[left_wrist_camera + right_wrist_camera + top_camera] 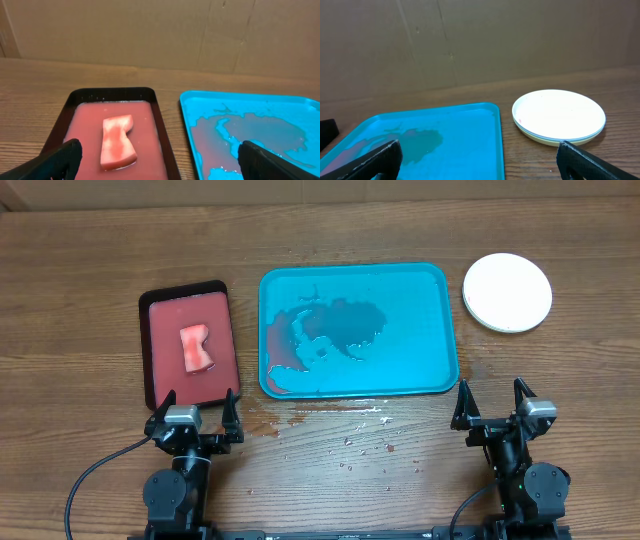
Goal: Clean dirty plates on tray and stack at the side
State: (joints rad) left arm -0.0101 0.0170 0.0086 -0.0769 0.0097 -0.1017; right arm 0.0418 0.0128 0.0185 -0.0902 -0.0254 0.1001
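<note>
The plates (507,292) stand in one stack on the table (80,280), just right of the turquoise tray (415,310), with the white one on top. The tray itself carries no plate. The left gripper (200,402) and the right gripper (491,395) rest at the near side, fingers spread wide and holding nothing. I think the danger is the reddish puddle (335,330) in the tray: a push from an arm could slop it toward the clean stack. Some drops (350,442) already lie on the table.
</note>
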